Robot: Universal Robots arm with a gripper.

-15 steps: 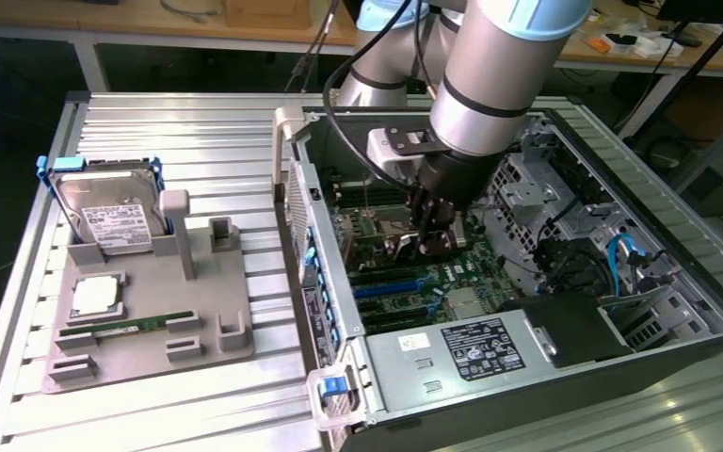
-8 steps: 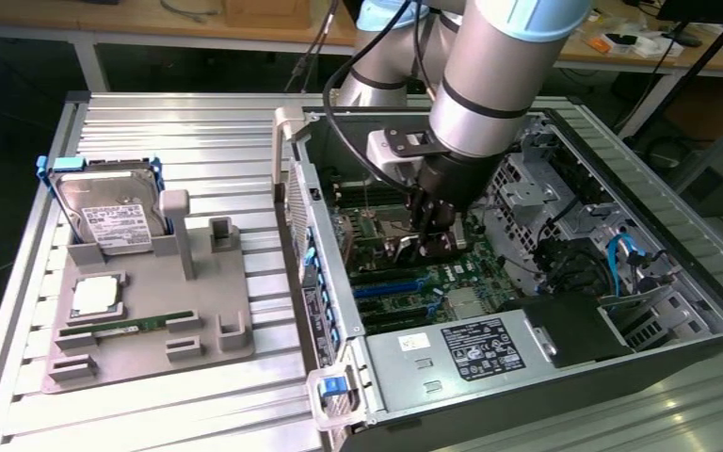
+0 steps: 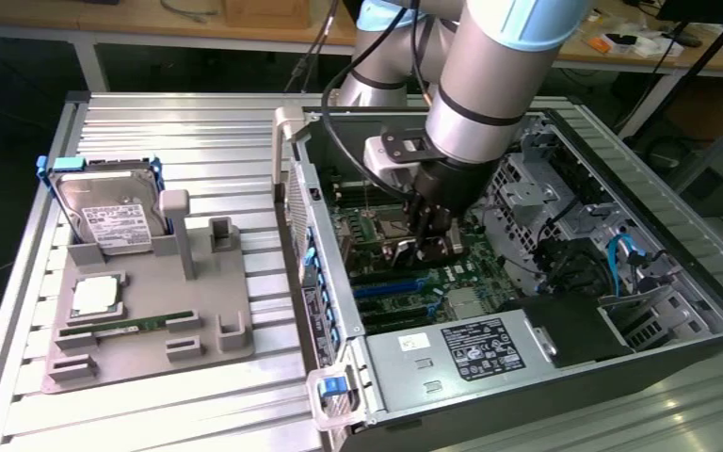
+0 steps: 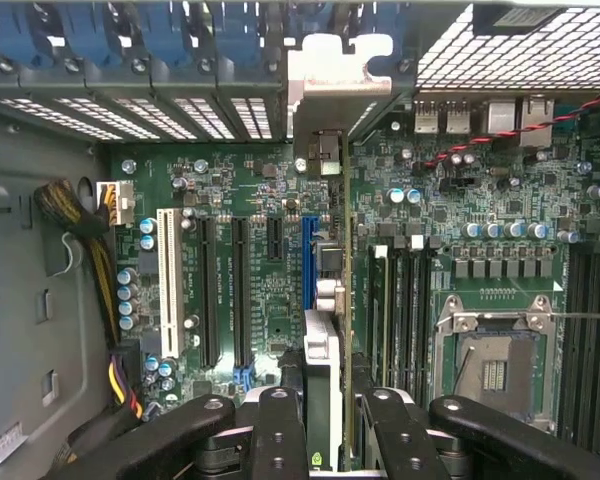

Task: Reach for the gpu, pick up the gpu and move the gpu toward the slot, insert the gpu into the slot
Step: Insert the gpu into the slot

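Claw (image 4: 325, 425) clamped on gpu (image 4: 330, 295), card edge-on close above blue slot (image 4: 307, 250), apparently not yet seated; judged best: hold card upright, edge parallel to slot, bracket (image 4: 338, 70) matched to the rear opening, press down straight and evenly.

Bright, even daylight washes the ribbed metal table (image 3: 148, 395), which shines pale. Inside the open computer case (image 3: 663, 282) it is dimmer, shadowed beneath the arm (image 3: 500, 75). In the wrist view, the silvery end of the gpu (image 4: 338, 75) and the mesh (image 4: 540, 50) glare white.
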